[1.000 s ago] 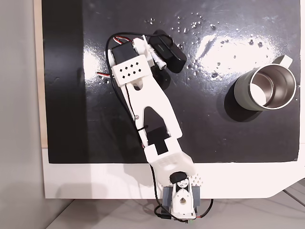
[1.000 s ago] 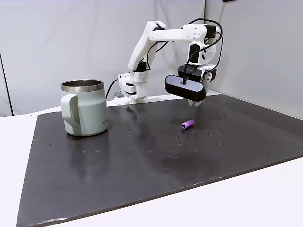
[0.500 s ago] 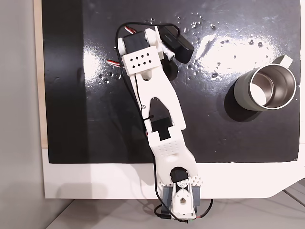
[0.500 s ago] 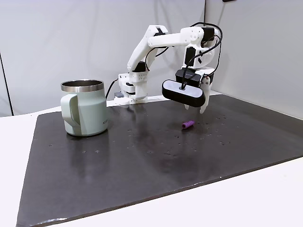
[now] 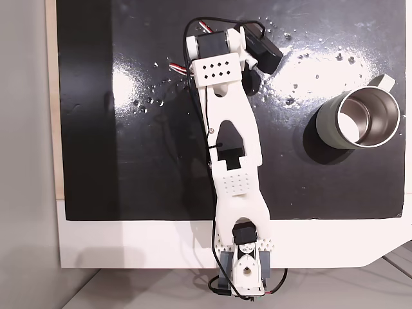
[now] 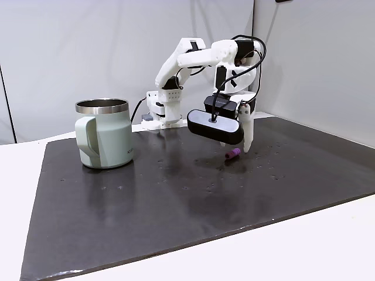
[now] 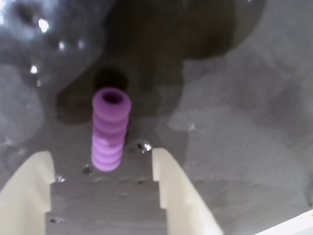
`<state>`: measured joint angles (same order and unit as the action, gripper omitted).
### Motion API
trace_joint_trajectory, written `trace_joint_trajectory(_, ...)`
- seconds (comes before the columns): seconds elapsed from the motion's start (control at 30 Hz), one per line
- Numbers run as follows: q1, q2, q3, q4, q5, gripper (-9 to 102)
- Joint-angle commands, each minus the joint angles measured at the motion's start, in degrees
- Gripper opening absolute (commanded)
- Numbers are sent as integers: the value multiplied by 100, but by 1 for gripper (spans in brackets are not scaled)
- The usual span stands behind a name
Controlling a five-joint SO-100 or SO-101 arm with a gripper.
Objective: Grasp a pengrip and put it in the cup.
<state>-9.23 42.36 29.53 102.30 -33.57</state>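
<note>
Pengrip (image 7: 111, 129): lying on the black mat (image 6: 176, 199), ungrasped. Gripper (image 7: 101, 169): I see it partly open, empty, seemingly straddling the pengrip. Cup (image 6: 105, 133): well apart, apparently empty. Grasp and transfer outstanding.

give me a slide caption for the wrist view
Open gripper poised over the purple pengrip lying on the dark mat, not yet grasped.

Hidden or cut off, for your check:
- pengrip (image 6: 232, 154): covered by the arm in a fixed view.
- gripper (image 7: 105, 169) fingers (image 7: 30, 196): cut by the wrist view's bottom edge.
- cup (image 5: 335, 122) handle (image 5: 384, 80): small, partly behind the rim.
</note>
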Motion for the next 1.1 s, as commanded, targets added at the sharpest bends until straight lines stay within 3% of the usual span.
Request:
trace_joint_trajectory(0.0, -18, -70, -475, 53, -123, 19)
trace_joint_trajectory(0.3, 62, -826, -1028, 44, -431, 17)
trace_joint_trajectory(0.57, 246, -1116, -1310, 44, -747, 0)
trace_joint_trajectory(0.7, 360, -1020, -1389, 70, -791, 0)
trace_joint_trajectory(1.07, 378, 2742, 1266, 88, -1239, 0)
